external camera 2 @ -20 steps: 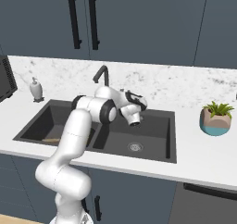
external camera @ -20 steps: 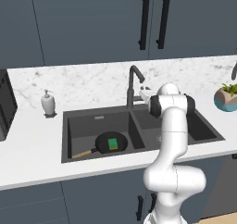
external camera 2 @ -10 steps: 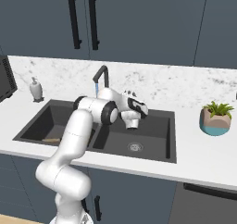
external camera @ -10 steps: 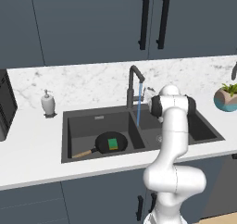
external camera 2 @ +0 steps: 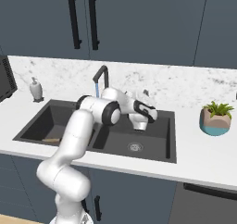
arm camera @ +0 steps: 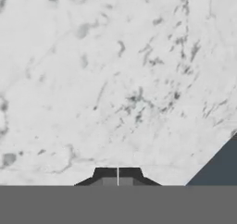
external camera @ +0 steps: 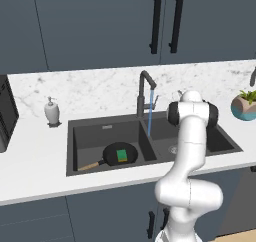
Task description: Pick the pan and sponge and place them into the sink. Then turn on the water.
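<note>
The black pan [external camera: 111, 152] lies on the floor of the left basin of the dark grey sink [external camera: 106, 121], its wooden handle [external camera: 90, 165] pointing front-left. The green sponge [external camera: 121, 155] rests inside the pan. A thin blue stream of water [external camera: 149, 117] runs from the dark faucet [external camera: 143, 92] down by the divider between the basins. My gripper [arm camera: 118, 175] is shut with nothing in it, facing the marble wall. It hovers over the back of the right basin [external camera 2: 146, 95], just right of the faucet [external camera 2: 101, 77].
A white soap dispenser [external camera: 52, 111] stands on the counter left of the sink. A potted plant [external camera: 244, 106] sits at the right. A dark appliance [external camera: 6, 115] is at the far left. Dark cabinets with black handles [external camera: 156, 22] hang above.
The water was off a second ago and now runs from the faucet. My fingers have shut, and the hand has drawn slightly right of the faucet.
</note>
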